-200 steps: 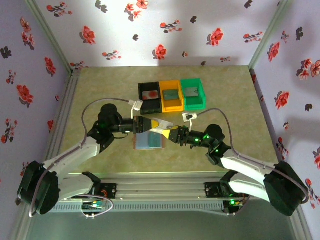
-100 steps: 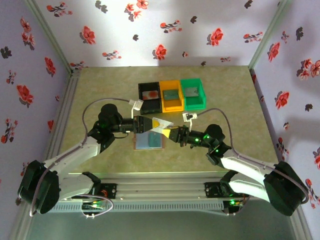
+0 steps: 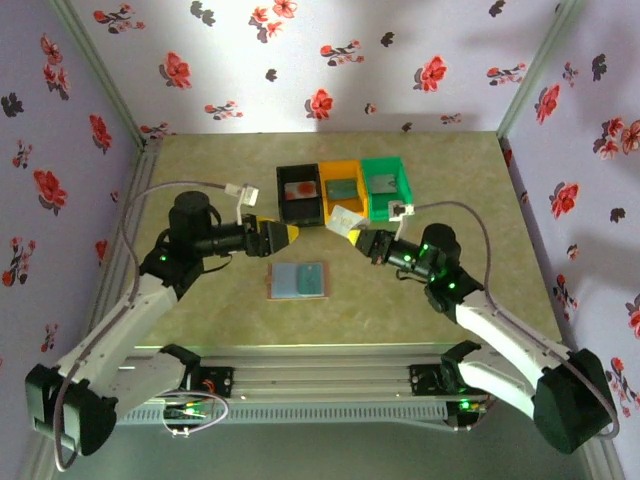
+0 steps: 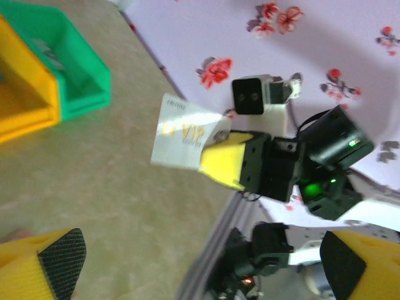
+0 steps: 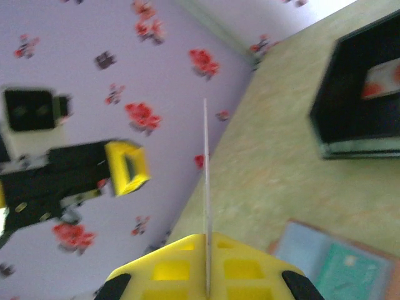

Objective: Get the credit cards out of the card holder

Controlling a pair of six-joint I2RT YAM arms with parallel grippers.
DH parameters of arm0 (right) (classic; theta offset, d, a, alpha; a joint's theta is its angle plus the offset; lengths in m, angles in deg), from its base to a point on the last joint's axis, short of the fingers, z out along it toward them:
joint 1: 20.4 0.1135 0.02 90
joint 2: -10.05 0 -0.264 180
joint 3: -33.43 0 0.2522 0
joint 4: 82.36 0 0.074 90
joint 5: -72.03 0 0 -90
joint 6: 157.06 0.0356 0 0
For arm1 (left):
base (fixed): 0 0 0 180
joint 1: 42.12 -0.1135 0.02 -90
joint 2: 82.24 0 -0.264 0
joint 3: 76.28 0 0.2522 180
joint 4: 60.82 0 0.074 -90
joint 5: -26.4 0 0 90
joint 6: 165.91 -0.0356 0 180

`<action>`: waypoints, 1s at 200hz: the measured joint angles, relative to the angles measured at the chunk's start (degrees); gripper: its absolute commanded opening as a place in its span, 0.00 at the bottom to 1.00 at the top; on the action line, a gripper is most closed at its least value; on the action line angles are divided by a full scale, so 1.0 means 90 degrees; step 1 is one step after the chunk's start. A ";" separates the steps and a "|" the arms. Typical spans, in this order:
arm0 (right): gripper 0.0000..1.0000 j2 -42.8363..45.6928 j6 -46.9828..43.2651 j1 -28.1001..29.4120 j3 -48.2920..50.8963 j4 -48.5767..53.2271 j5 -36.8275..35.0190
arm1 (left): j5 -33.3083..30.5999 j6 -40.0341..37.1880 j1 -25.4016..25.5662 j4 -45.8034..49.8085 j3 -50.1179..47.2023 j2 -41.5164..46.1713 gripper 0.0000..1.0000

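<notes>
Right end effector [image 3: 355, 233] clamped on credit card [image 3: 340, 218] edge, mid-frame by orange bin [image 3: 343, 192] | left end effector [image 3: 287, 232] wide open, empty | card holder [image 3: 298, 280] open on surface [image 3: 460, 200], centre | risk: thin edge grip, card slips/pivots out

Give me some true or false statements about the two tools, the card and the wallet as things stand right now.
1. The right tool is shut on a credit card. True.
2. The left tool grips that same card. False: its jaws are open and stand apart from the card.
3. The card holder lies open, inner panels up. True.
4. The card holder sits inside the orange bin. False: it lies on the table.
</notes>
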 measured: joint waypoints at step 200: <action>0.00 -0.5809 -0.2679 -0.1758 -0.6642 0.5782 -0.2130 | -0.4609 -0.1698 -0.0049 0.3211 0.0301 0.0447 1.00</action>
